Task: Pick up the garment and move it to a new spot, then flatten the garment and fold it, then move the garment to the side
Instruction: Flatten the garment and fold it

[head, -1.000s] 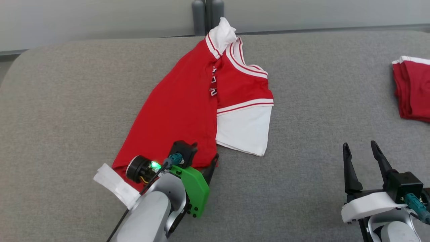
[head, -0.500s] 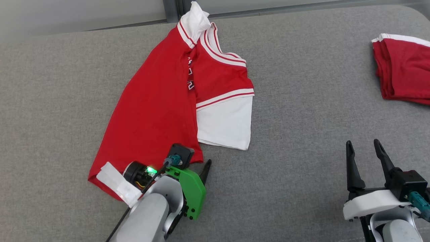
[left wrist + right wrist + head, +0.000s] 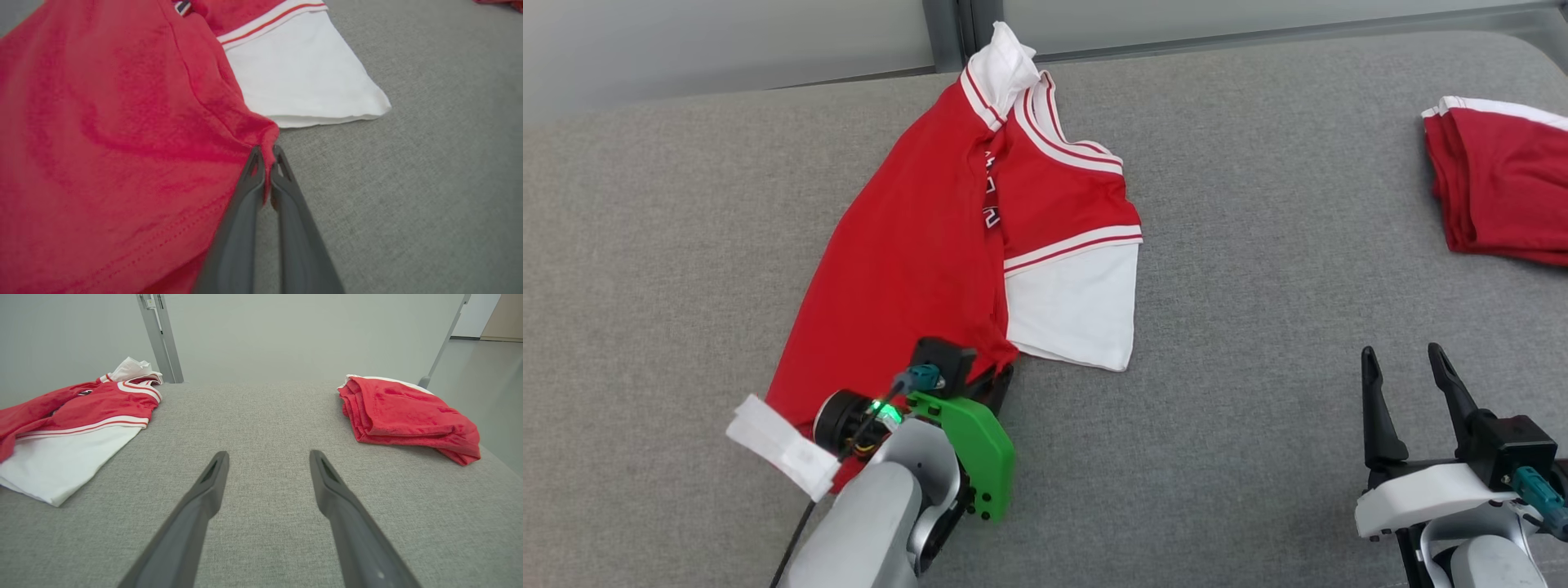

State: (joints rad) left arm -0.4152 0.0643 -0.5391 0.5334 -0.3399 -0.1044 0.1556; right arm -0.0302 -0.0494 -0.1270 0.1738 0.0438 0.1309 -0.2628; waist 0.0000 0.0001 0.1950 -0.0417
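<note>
Left wrist view says we're barely started: left fingers point(image 3: 249, 183) are pinched shut on the hem corner of the red shirt point(image 3: 102, 122), which sprawls rumpled on the counter point(image 3: 408, 204) beyond them. Right fingers point(image 3: 208, 486) sit apart, holding nothing. Moving, flattening, folding and setting aside are all left, I'd say.

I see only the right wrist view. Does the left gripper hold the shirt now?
Observer: Yes. The left gripper is shut on the shirt, and it pinches red cloth.
Operator: Which part of it, please?
Observer: The near hem corner, beside the white part. In the left wrist view the cloth is bunched in the grip.
Operator: Where is that gripper from mine?
Observer: In the head view it is far to the left of the right gripper, with bare grey surface between them.
</note>
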